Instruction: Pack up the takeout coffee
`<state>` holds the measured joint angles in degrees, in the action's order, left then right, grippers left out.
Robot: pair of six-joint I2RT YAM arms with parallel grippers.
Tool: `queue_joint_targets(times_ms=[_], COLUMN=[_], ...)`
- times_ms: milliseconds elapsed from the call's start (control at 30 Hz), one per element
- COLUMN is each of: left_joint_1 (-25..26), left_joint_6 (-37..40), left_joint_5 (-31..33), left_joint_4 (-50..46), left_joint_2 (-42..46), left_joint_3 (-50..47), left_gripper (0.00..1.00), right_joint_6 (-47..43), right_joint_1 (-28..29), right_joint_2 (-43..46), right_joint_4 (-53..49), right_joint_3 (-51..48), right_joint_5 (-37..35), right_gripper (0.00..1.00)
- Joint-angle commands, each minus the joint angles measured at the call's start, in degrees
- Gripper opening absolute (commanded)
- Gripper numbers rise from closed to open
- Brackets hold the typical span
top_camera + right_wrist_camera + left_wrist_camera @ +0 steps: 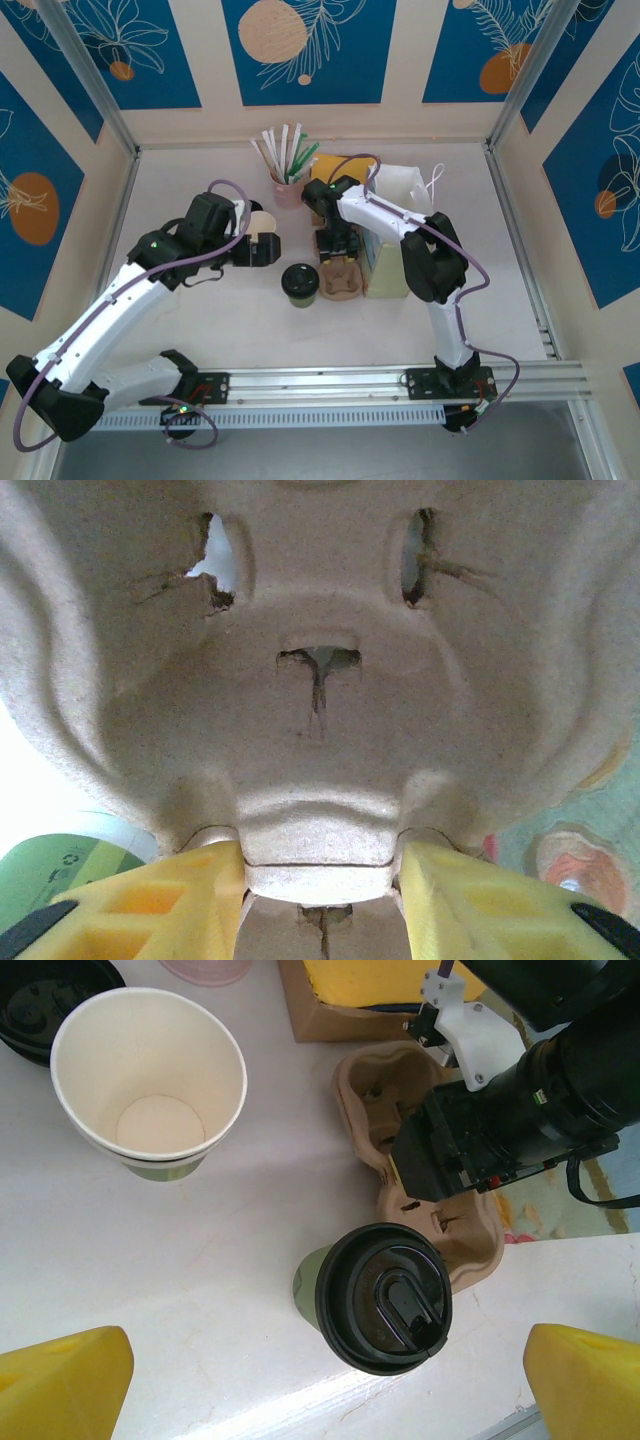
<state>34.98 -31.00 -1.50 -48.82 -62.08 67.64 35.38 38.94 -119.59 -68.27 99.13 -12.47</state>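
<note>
On the pale surface (300, 340), ringed by blue leaf-patterned walls (300, 50), the takeout coffee (299, 282) stands upright just beside the cardboard carrier (342, 285). The right claw (320, 900) pinches the carrier's ridge; the left claw (330, 1400) gapes wide, empty

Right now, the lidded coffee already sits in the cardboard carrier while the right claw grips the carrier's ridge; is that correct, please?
Not quite: the left wrist view shows the lidded coffee standing on the table beside the cardboard carrier, not in it. The right claw does grip the carrier's ridge.
</note>
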Motion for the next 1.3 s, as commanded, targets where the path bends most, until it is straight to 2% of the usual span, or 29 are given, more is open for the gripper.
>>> queue_joint_targets(times_ms=[0, 300, 967, 1267], left_joint_1=[-0.49, -0.45, -0.50, -0.50], left_joint_6=[0.80, 0.82, 0.68, 0.73], left_joint_5=[-1.03, -1.40, -1.43, -1.41], left_joint_4=[0.91, 1.19, 1.01, 1.00], left_joint_2=[-0.14, -0.98, -0.76, -0.98], left_joint_3=[0.39, 0.78, 0.74, 0.92], left_gripper=[1.00, 1.00, 1.00, 1.00], right_joint_6=[-0.65, 0.66, 0.31, 0.48], right_joint_1=[-0.70, -0.77, -1.94, -1.76], right_joint_2=[1.72, 1.95, 1.72, 2.17], right_joint_4=[-0.67, 0.74, 1.21, 1.12], right_joint_3=[-2.15, -2.48, -1.92, -1.86], right_joint_5=[0.13, 2.17, 2.01, 2.36], right_gripper=[0.45, 0.45, 0.48, 0.39])
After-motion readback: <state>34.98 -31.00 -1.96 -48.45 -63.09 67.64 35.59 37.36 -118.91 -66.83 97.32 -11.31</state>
